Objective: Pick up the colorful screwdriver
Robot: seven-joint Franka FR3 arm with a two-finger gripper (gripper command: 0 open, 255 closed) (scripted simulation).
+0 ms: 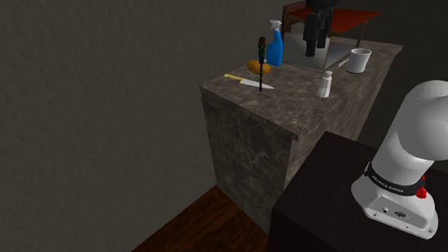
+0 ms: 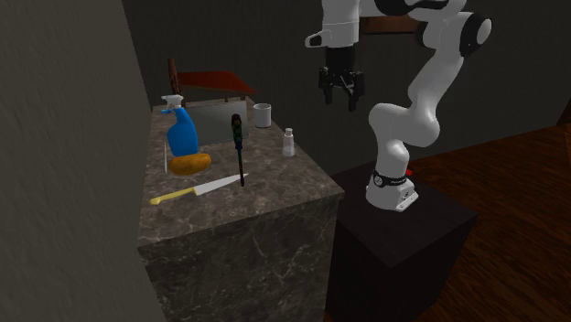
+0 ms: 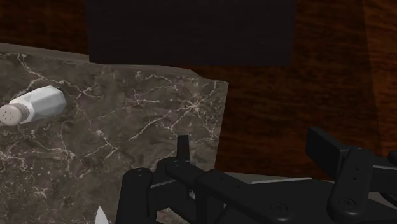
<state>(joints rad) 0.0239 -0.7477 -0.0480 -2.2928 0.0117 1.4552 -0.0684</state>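
Note:
The colorful screwdriver (image 1: 262, 61) (image 2: 239, 148) stands upright on the marble counter (image 1: 292, 106) (image 2: 274, 197), its thin shaft pointing down and its dark handle with red and green patches on top. It is near the counter's end, beside a knife and an orange lump. My black gripper (image 1: 316, 44) (image 2: 340, 95) (image 3: 235, 175) hangs high above the counter's other side, well away from the screwdriver, and is open with nothing between its fingers. From the wrist view it looks down at the counter edge (image 3: 216, 127) and the wooden floor.
On the counter lie a yellow-handled knife (image 1: 249, 81) (image 2: 197, 191), an orange lump (image 1: 259, 66) (image 2: 189, 163), a blue spray bottle (image 1: 274, 44) (image 2: 180, 130), a white mug (image 1: 359, 60) (image 2: 263, 114) and a white shaker (image 1: 324, 84) (image 2: 288, 142) (image 3: 35, 104). A reddish table (image 1: 343, 16) stands behind.

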